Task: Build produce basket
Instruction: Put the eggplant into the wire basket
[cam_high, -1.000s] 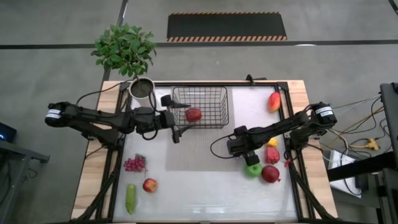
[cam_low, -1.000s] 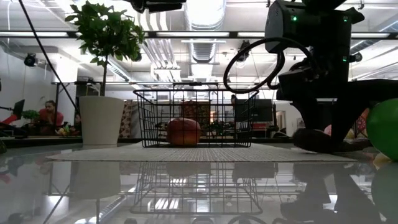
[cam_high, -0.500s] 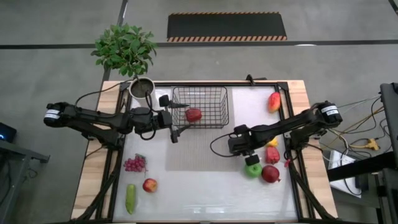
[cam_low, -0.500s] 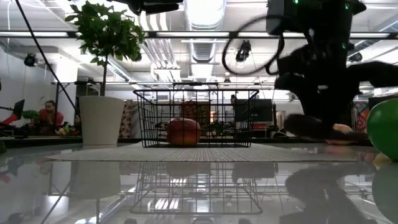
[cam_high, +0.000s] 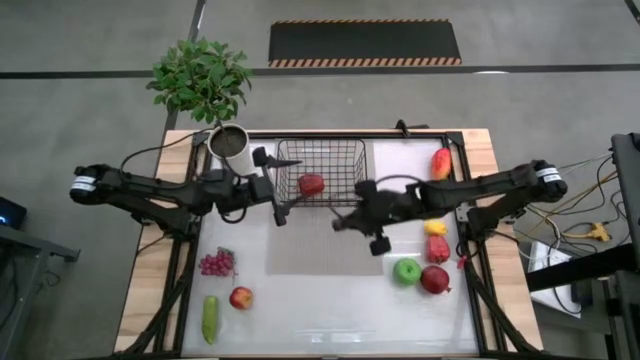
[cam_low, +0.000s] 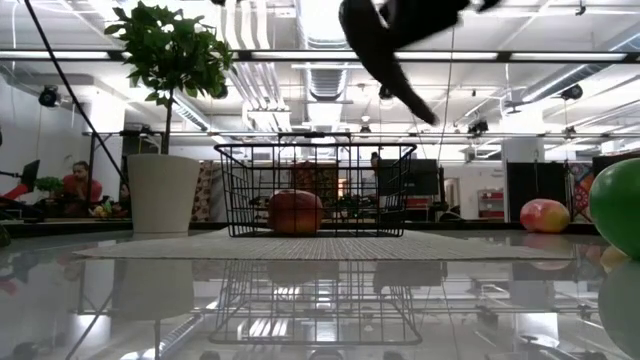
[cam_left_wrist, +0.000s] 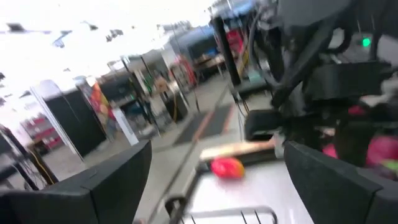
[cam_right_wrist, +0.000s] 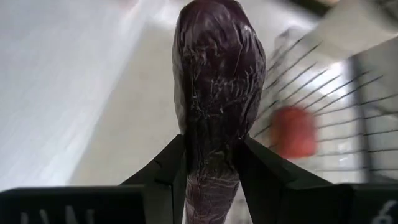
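Right end effector (cam_right_wrist: 211, 163) clamped on dark purple glossy eggplant (cam_right_wrist: 216, 93), held above bench (cam_high: 320, 290) just beside square black wire-mesh basket (cam_high: 322, 150) w/ red apple (cam_high: 311, 184) inside. Left end effector (cam_high: 283, 190) apart, at basket's left edge.

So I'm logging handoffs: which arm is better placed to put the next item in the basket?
Right. Its gripper is shut on the eggplant beside the basket; the left gripper holds nothing.
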